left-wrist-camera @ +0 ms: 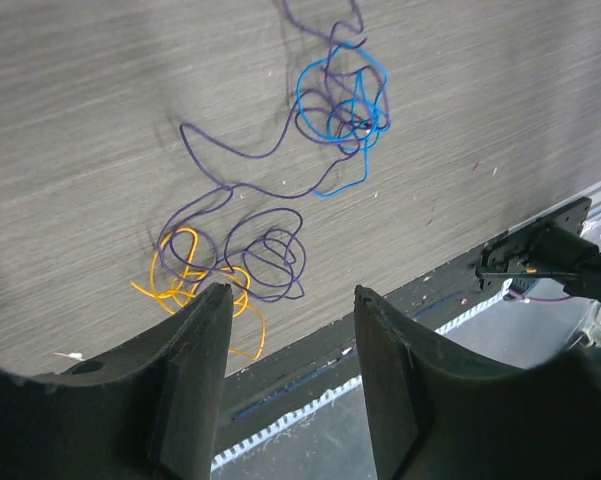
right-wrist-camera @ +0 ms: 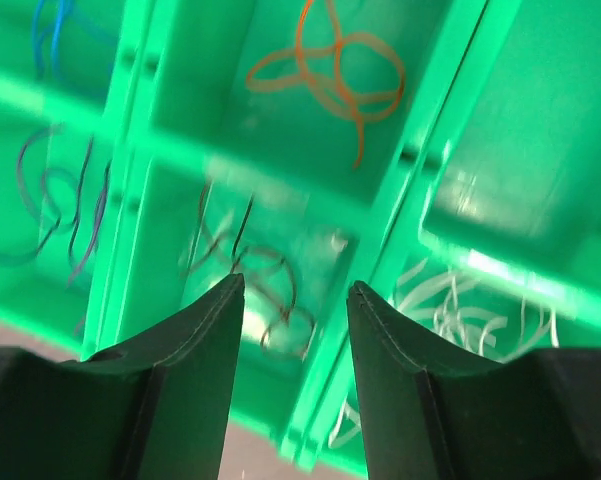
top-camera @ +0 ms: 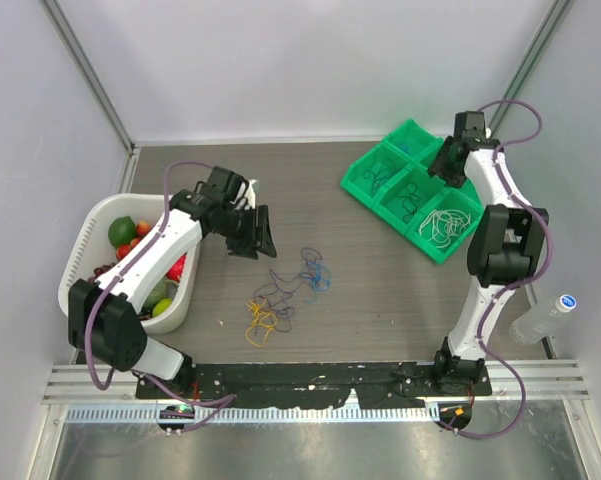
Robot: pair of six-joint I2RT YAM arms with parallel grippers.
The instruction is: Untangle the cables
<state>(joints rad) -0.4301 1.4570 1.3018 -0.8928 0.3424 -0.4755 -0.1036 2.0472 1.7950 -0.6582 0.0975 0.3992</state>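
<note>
Cables (top-camera: 285, 290): one loose tangle on the middle of the worktop (top-camera: 380, 300). Purple loops (left-wrist-camera: 270, 250) overlap yellow loops (left-wrist-camera: 185, 270) at the near end, and blue loops (left-wrist-camera: 340, 100) lie farther off. Other strands lie sorted in the green tray (top-camera: 350, 183), far right.
Left hand (left-wrist-camera: 290, 300): above the worktop just left of the tangle, jaws partly open, nothing between them.
Right hand (right-wrist-camera: 295, 285): over the tray, jaws partly open and apparently empty, though the view is blurred.
Risk, mixed grasp: closing where purple and yellow cross would likely catch both strands, and the knot would drag or tighten.
Risk, slip: the strands are very thin and may slide out of the pads.
Risk, tray: the right hand sits close to the dividers, so contact could shift the tray or snag a sorted strand.
Surface: dark grey wood-grain, lightly specked.
Room: pale walls, a white basket (top-camera: 85, 235) of fruit at left, a bottle (top-camera: 545, 318) at right.
</note>
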